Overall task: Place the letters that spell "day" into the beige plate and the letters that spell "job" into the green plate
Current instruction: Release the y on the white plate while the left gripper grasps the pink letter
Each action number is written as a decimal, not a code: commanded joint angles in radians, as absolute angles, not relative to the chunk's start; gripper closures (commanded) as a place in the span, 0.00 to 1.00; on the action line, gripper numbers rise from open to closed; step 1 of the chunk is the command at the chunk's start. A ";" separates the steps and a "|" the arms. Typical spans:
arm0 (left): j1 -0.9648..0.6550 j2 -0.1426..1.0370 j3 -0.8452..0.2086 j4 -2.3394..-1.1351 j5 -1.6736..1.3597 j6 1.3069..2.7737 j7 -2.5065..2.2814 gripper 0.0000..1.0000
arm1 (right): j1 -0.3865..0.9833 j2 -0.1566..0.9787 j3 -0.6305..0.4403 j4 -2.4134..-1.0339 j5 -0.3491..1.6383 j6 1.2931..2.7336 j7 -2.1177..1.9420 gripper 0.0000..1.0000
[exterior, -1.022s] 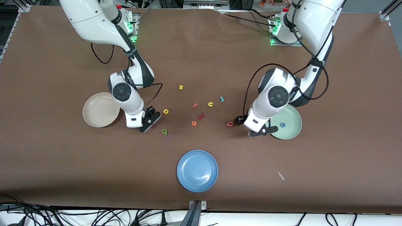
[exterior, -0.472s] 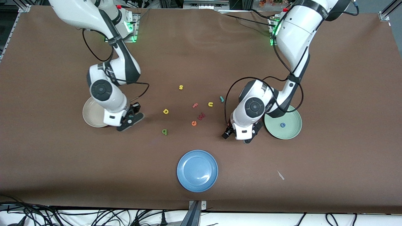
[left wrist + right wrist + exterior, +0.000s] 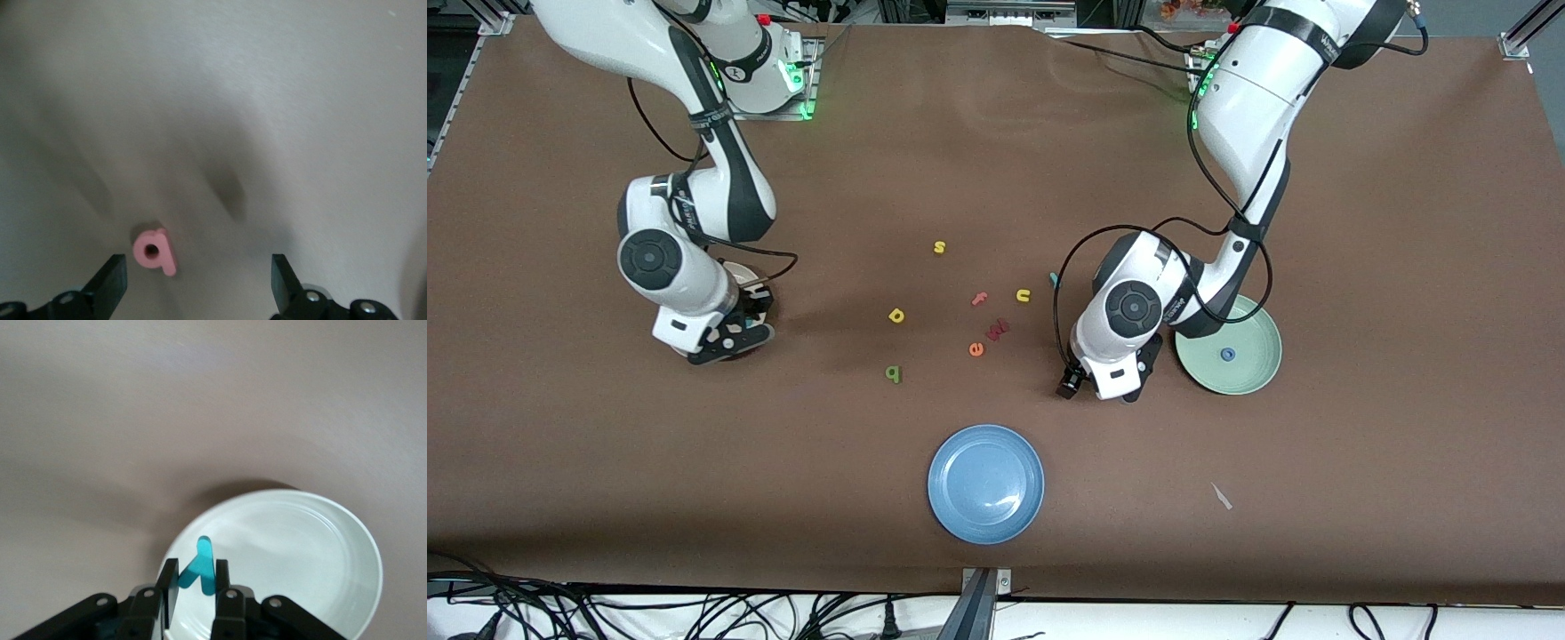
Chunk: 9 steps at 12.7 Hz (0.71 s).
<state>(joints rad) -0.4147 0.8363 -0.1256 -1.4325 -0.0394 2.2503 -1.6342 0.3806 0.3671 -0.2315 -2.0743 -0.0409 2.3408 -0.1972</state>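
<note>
My right gripper (image 3: 195,577) is shut on the teal y (image 3: 202,565) and hangs over the beige plate (image 3: 320,540), which the arm mostly hides in the front view. My left gripper (image 3: 199,293) is open and low over the table, with the salmon b (image 3: 155,250) lying just inside one of its fingers (image 3: 112,287); the arm hides this letter in the front view. The green plate (image 3: 1254,373) holds the blue o (image 3: 1228,355). The teal j (image 3: 1054,278) peeks out beside the left arm. The yellow d (image 3: 896,315) and green a (image 3: 893,373) lie mid-table.
Loose mid-table letters: yellow s (image 3: 939,247), yellow u (image 3: 1023,295), pink f (image 3: 979,299), dark red w (image 3: 997,329), orange e (image 3: 975,349). A blue plate (image 3: 985,483) sits nearest the front camera. A small white scrap (image 3: 1221,496) lies toward the left arm's end.
The right arm has carried the teal y from beside the yellow d to over the beige plate. The left gripper has swung from the green plate's edge to over the salmon b.
</note>
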 commanded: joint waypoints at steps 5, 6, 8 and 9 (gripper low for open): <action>-0.426 0.844 -0.121 -1.448 -0.015 2.204 -1.723 0.25 | 0.382 0.291 -0.273 -2.298 -0.026 2.585 -0.190 0.00; -0.423 0.842 -0.123 -1.451 -0.017 2.212 -1.726 0.26 | 0.383 0.290 -0.273 -2.292 -0.025 2.567 -0.189 0.00; -0.423 0.845 -0.123 -1.463 -0.017 2.247 -1.724 0.28 | 0.385 0.285 -0.264 -2.263 -0.009 2.513 -0.155 0.00; -0.422 0.844 -0.123 -1.469 -0.017 2.250 -1.724 0.28 | 0.385 0.285 -0.227 -2.234 0.021 2.469 -0.096 0.00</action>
